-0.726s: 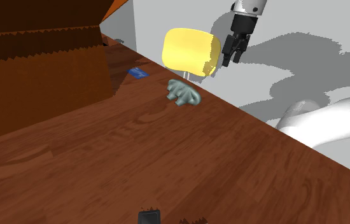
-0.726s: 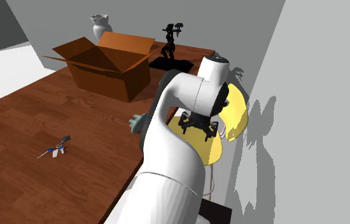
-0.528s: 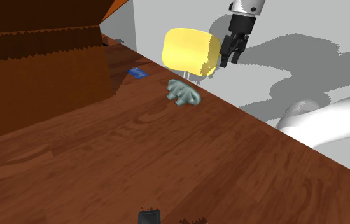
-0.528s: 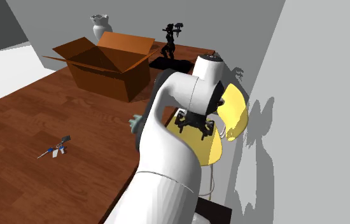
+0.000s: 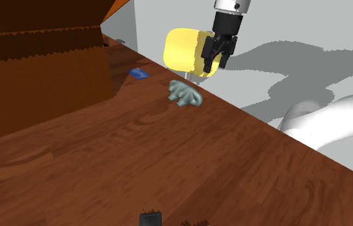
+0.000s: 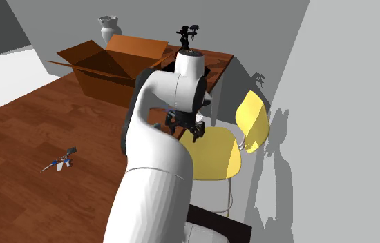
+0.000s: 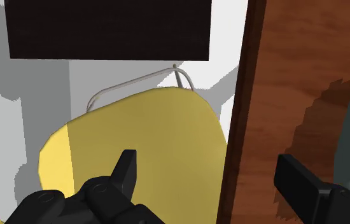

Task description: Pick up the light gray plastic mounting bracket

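The black claw (image 5: 212, 64) is seen spread wide and empty, hanging over the yellow chair (image 5: 181, 50) and the counter's (image 5: 169, 160) far edge. The grey-green bracket (image 5: 185, 94) lies on the wooden counter near that edge, apart from the claw.
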Controlling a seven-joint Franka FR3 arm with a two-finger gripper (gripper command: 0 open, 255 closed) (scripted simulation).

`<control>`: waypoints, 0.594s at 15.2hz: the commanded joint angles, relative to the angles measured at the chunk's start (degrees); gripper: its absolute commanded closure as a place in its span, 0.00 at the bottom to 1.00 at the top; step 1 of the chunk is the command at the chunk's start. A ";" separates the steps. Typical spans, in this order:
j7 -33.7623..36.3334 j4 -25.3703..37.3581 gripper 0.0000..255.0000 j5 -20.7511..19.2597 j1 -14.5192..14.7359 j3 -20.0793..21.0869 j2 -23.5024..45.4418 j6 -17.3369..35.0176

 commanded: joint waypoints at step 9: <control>16.07 10.32 0.00 4.11 1.03 13.51 10.49 3.01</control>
